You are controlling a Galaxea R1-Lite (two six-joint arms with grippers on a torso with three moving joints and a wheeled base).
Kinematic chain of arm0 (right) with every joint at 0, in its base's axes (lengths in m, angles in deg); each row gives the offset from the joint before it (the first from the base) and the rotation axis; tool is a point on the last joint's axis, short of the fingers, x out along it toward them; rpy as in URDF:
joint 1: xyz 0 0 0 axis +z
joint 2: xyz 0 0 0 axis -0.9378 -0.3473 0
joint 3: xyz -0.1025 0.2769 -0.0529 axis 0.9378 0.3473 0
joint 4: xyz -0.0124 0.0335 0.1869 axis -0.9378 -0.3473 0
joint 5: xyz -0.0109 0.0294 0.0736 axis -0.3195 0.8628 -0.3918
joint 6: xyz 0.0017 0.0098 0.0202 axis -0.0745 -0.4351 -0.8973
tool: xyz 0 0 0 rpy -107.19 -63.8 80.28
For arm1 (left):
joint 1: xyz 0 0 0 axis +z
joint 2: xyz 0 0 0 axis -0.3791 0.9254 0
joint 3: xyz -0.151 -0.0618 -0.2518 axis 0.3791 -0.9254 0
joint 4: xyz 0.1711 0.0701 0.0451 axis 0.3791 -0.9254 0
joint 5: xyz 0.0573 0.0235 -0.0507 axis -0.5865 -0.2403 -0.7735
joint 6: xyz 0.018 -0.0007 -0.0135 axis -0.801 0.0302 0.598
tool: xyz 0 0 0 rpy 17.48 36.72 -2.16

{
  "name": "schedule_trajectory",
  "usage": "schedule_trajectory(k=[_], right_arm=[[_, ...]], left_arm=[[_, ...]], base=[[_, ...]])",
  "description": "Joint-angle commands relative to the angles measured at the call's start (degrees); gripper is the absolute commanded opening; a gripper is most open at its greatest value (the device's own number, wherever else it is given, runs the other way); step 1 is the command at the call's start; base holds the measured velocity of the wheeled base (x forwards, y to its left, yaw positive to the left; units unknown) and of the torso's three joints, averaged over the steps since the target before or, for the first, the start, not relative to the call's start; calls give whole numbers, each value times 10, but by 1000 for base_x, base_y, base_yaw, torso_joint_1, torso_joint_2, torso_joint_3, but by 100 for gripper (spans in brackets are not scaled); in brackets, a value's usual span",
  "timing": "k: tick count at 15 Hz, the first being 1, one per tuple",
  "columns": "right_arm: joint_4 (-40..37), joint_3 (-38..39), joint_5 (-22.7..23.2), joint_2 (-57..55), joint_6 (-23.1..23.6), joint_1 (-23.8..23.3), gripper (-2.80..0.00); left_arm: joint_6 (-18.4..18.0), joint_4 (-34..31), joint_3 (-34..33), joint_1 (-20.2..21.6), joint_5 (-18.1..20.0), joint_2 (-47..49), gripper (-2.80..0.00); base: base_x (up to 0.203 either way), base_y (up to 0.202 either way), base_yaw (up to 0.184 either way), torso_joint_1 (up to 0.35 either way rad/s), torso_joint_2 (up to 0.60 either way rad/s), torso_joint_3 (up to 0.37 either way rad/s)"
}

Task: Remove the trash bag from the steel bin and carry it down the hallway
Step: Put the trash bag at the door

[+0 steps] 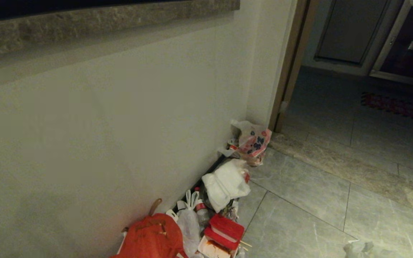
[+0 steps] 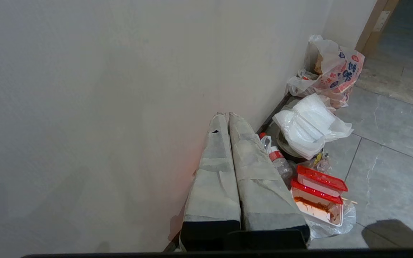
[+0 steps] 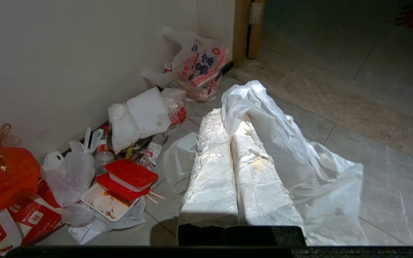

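1. The trash bag hangs from the tips of the right end effector. Its neck is bunched at the tips. The thin, see-through body spills down and outward, away from the wall, onto the floor tiles. A corner of it shows at the bottom edge of the head view. No green print is visible from here.
2. The right end effector's fingers are pressed together and appear to be pinching the bag's neck, so the bag is already with the right arm. Its long axis runs from the tips down to the floor, and much of it appears to lie there.
3. The steel bin is not in any view, so judge the removal step as done.
4. The left end effector is pressed together on nothing. It points along the wall and is the farther arm, so leave it out.
5. Litter lies along the wall on the left side: a red-lidded box and an orange bag. The trash bag lies apart from them.
6. The open doorway beside the door frame is ahead and to the right. Judging by the slack, you should lift the bag before driving, or it may drag under the base.
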Motion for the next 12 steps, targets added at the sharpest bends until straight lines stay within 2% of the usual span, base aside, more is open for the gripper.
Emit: schedule_trajectory(k=[1, 12], right_arm=[[0, 0, 0, 0, 0, 0, -280], [3, 2, 0, 0, 4, 0, -280]], left_arm=[[1, 0, 0, 1, -1, 1, -280], [1, 0, 0, 1, 0, 1, -280]], base=[[0, 0, 0, 0, 0, 0], [0, 0, 0, 0, 0, 0]])
